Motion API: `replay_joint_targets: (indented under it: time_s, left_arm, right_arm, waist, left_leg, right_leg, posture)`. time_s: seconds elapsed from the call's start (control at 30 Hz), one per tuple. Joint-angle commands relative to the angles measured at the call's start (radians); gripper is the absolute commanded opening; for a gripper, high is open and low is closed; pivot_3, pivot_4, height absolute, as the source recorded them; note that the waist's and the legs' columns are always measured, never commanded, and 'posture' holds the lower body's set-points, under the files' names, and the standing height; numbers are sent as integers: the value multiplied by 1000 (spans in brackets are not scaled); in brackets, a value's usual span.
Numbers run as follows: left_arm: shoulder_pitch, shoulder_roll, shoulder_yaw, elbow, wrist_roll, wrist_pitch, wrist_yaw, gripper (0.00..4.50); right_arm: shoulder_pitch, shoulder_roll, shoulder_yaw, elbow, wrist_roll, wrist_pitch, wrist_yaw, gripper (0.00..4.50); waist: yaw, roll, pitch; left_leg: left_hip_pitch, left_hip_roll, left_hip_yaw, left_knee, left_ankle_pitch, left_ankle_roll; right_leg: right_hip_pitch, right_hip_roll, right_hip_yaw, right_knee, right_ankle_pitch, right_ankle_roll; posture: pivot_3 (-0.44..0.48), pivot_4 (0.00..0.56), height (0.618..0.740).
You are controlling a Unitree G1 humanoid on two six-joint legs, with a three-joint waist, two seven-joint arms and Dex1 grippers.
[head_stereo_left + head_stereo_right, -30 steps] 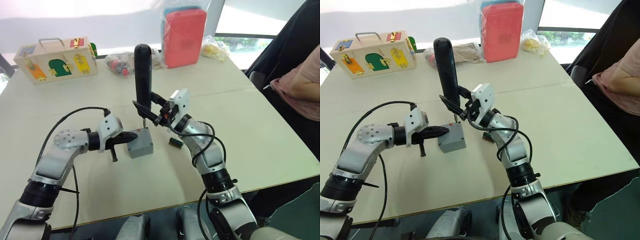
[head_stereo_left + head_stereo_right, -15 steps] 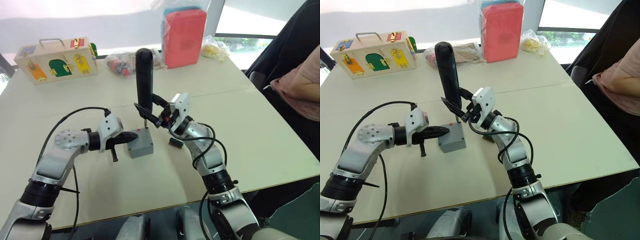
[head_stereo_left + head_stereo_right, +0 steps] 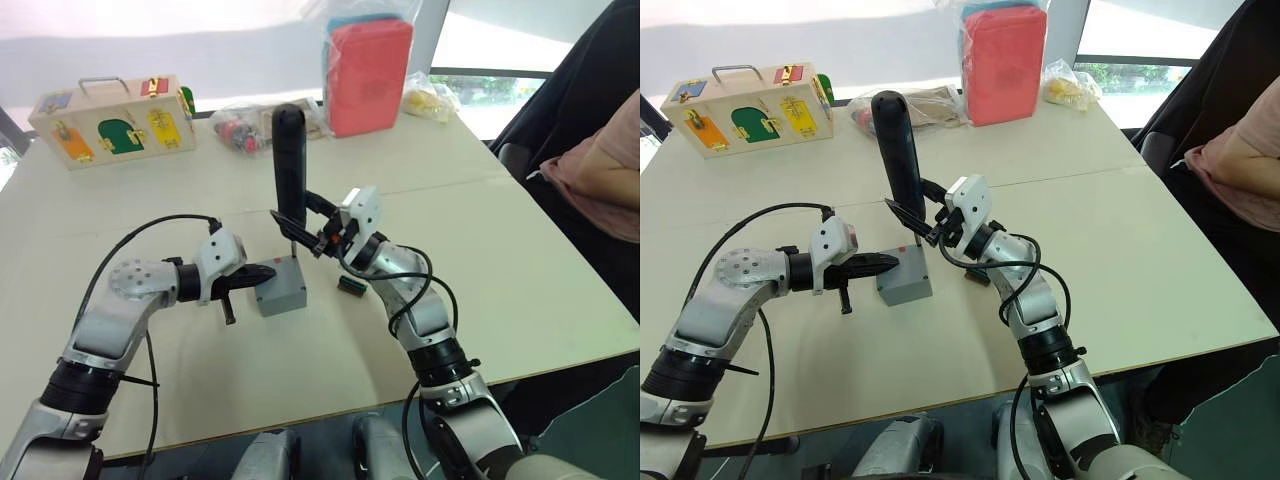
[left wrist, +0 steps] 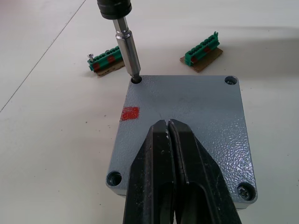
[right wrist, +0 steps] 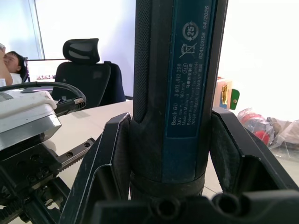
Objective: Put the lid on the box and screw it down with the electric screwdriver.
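Left wrist view gives me the clearest read: the lid (image 4: pixel 187 126) sits flat on the box (image 3: pixel 281 287), covering it squarely, with a small red patch near one edge. My left gripper (image 4: pixel 169 135) has its two fingers pressed together, tips resting down on the lid's top face, gripping nothing. The metal bit of the electric screwdriver (image 3: pixel 289 165) drops into one corner screw hole, the far corner on the red patch's side. A screw head shows in the near corner hole; the other two holes look dark, and I cannot tell whether screws sit in them.

From the head cameras, I see the screwdriver standing nearly upright, long axis vertical with a slight lean, bit pointing down at the box and rounded butt end up. My right gripper (image 3: pixel 919 215) clamps its lower body; in the right wrist view the black barrel sits snug between both fingers.

The box rests on the table (image 3: pixel 520 270) between my two arms, in front of me. Two green terminal strips (image 4: pixel 202 50) lie on the table just to the right of the box. Further back stand a wooden latch box (image 3: pixel 112 121), a red case (image 3: pixel 370 75) in a plastic bag, and other bagged items. A person's arm (image 3: pixel 605 180) shows at the right edge.
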Motion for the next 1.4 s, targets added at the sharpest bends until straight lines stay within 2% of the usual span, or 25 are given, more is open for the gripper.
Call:
replay_joint_targets:
  time_s: [0.03,0.33,0.53,1.4]
  left_arm:
    - [12,4,-8,5,18,8,0,0]
    - [31,-7,-14,13,32,4,11,0]
    - [38,-7,-21,24,44,-8,12,0]
    - [33,-25,-27,40,56,-15,10,0]
  right_arm:
    - [30,0,43,4,-22,47,-4,1896]
    - [67,36,50,53,-41,137,-89,1896]
    - [69,14,77,76,-91,143,-109,1896]
    - [62,-12,82,84,-130,135,-127,1896]
  waist:
    - [0,1,-3]
    - [-1,5,-19]
    - [0,6,-23]
    - [4,8,-39]
  left_leg:
    - [0,0,0,0,0,0]
    - [5,0,0,-1,0,0]
    - [36,3,0,-18,-4,7]
    - [37,4,0,-18,-6,8]
  right_leg:
    - [0,0,0,0,0,0]
    - [4,0,1,0,0,0]
    - [32,4,1,-13,-1,0]
    - [35,6,2,-16,-1,0]
  posture:
    - [0,150,740]
    - [0,150,740]
    - [0,150,740]
    - [0,150,740]
